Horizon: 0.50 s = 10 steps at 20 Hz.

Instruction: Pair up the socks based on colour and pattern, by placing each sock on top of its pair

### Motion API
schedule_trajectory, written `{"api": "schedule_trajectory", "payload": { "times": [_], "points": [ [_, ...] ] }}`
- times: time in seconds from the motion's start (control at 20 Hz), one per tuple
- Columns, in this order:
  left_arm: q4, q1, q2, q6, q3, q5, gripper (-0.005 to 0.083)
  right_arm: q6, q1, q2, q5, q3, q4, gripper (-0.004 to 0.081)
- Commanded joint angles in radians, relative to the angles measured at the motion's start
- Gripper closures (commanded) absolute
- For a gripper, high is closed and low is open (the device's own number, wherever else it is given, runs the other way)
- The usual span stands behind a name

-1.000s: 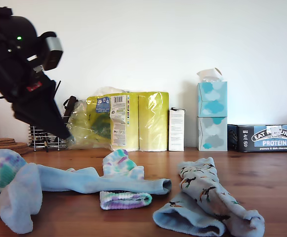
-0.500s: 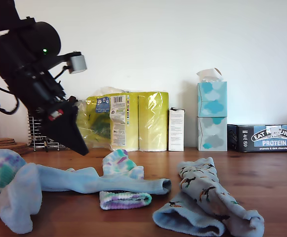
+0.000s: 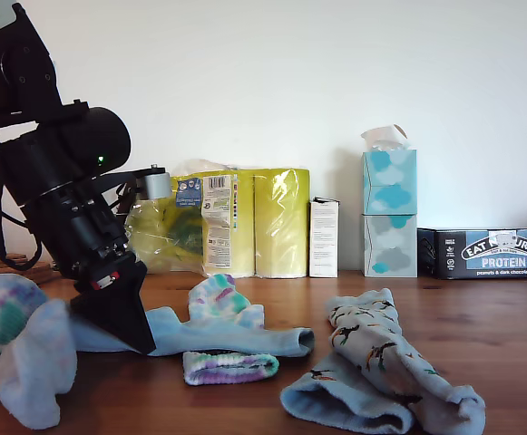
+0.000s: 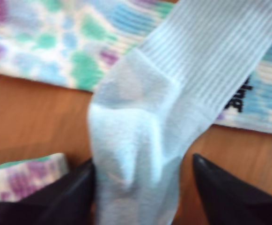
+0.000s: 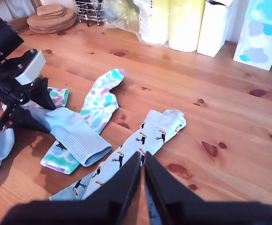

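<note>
First wrist view: my first gripper (image 4: 143, 187) has its jaws spread wide on either side of a plain light blue sock (image 4: 145, 140), which lies across a tie-dye sock (image 4: 56, 42) at mid-left of the exterior view. My second gripper (image 5: 143, 173) is pinched nearly closed above the bird-print socks (image 5: 150, 138) on the wooden table (image 5: 210, 93).

I see a plain light blue sock (image 5: 75, 136) lying flat across a tie-dye sock (image 5: 98, 105) with a lettered cuff. Just beside them a bird-print sock (image 5: 150, 138) lies stretched out. The plain blue sock's foot end is crumpled beside a second tie-dye sock (image 3: 0, 308).
</note>
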Motion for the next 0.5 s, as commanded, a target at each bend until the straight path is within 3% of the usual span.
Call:
{"api": "schedule_trajectory", "payload": {
  "times": [0.0,0.2,0.45],
  "points": [
    [-0.014,-0.008,0.001,-0.005,-0.017,0.001,0.0809,-0.001,-0.006,-0.001,-0.004,-0.014,0.007,0.0783],
    [-0.073,-0.014,-0.040,-0.024,-0.011,-0.038,0.0794,-0.016,-0.006,0.000,-0.003,-0.014,0.006,0.0783],
    [-0.171,-0.014,-0.220,-0.064,0.000,-0.120,0.0794,-0.016,-0.006,-0.001,-0.004,-0.014,0.003,0.0783]
  ]
}}
